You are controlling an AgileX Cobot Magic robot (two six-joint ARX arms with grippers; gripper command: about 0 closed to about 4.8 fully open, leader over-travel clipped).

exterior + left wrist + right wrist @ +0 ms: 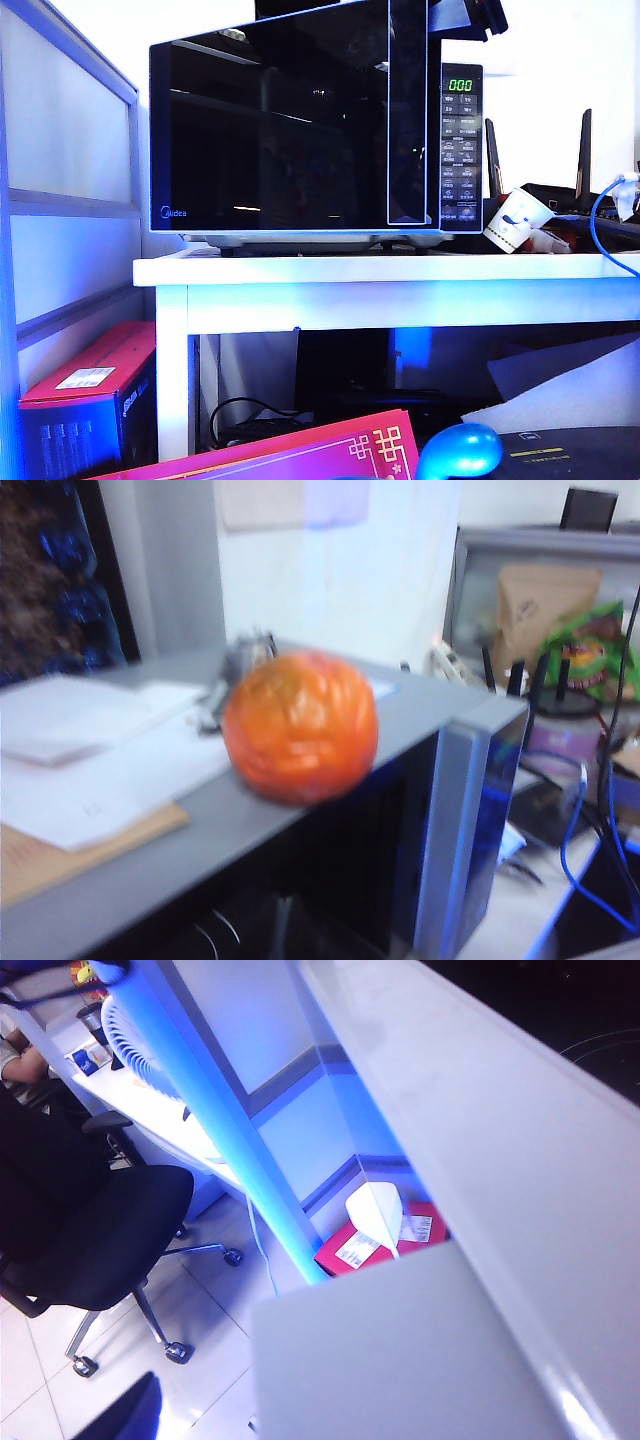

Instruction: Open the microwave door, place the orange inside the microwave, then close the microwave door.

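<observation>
Orange and blurred, the orange (300,725) fills the middle of the left wrist view, sitting above the grey top of the microwave (330,810); the left end effector's fingers cannot be made out in that picture, so whether it grips the fruit or how wide it stands cannot be told. Beside the fruit the microwave door (470,830) shows edge-on, its silver edge and dark glass standing out from the body at an angle, apparently ajar. In the exterior view the microwave (315,125) stands on the white desk (390,270), its glossy black door (290,120) facing the camera with "Midea" (173,212) at the lower left and a green "000" (460,85) above the button panel; the small button labels are too fine to read. A dark arm part is cut off at the top edge above the oven. A white paper cup (517,220) lies tilted to the right, near a blue cable (597,225). The right wrist view shows no fingers of the right end effector, only pale surfaces, a black office chair (95,1230) and a red box (385,1240), so its state cannot be told.
</observation>
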